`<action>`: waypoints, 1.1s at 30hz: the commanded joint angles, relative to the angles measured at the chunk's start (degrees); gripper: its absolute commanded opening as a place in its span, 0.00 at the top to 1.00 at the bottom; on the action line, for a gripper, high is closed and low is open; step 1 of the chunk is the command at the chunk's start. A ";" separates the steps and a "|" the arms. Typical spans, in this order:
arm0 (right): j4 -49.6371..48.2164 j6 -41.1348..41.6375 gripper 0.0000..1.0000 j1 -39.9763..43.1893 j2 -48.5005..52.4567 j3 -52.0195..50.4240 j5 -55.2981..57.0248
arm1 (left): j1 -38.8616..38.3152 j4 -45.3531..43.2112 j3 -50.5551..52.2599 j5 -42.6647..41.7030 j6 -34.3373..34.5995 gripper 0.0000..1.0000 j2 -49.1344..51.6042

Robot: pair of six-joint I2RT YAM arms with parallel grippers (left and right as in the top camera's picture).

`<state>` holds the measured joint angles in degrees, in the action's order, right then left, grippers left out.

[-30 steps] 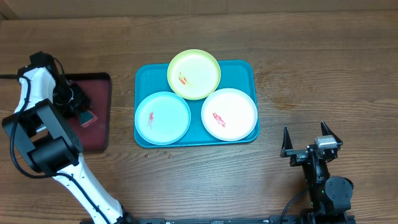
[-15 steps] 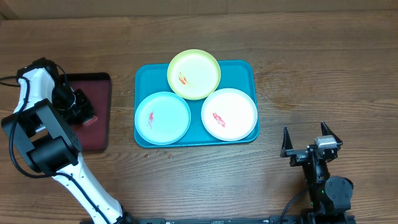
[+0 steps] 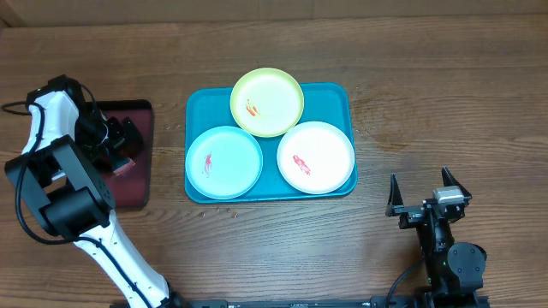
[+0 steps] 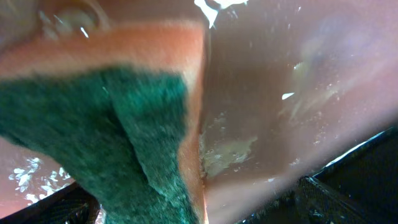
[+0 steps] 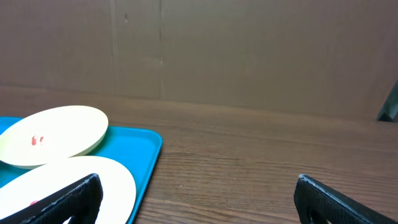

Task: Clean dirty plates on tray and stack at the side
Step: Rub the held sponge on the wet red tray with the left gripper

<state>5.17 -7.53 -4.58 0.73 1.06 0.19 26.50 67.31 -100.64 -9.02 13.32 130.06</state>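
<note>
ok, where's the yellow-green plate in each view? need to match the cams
Overhead: yellow-green plate at top centre, overlapping the top rim of the turquoise tray.
Right wrist: far left, mid-height, behind the white plate.
Left wrist: not in it; only a sponge on the dark red tray.
Shared landmark: the turquoise tray, whose corner sits lower left in the right wrist view; the left wrist view lacks it.

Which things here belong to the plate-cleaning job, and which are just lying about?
For the job: turquoise tray; yellow-green plate, light blue plate, white plate, all red-smeared; probably the sponge on the dark red tray.
Just about: small specks on the table; cardboard backdrop.
</note>
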 commanded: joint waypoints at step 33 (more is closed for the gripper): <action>-0.35 -0.02 0.00 -0.17 -0.57 -0.59 -0.31 | 0.48 0.22 0.98 -2.91 -1.07 0.38 2.78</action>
<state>5.17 -7.51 -4.58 0.73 1.06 0.21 27.42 67.68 -100.71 -4.89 12.01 130.21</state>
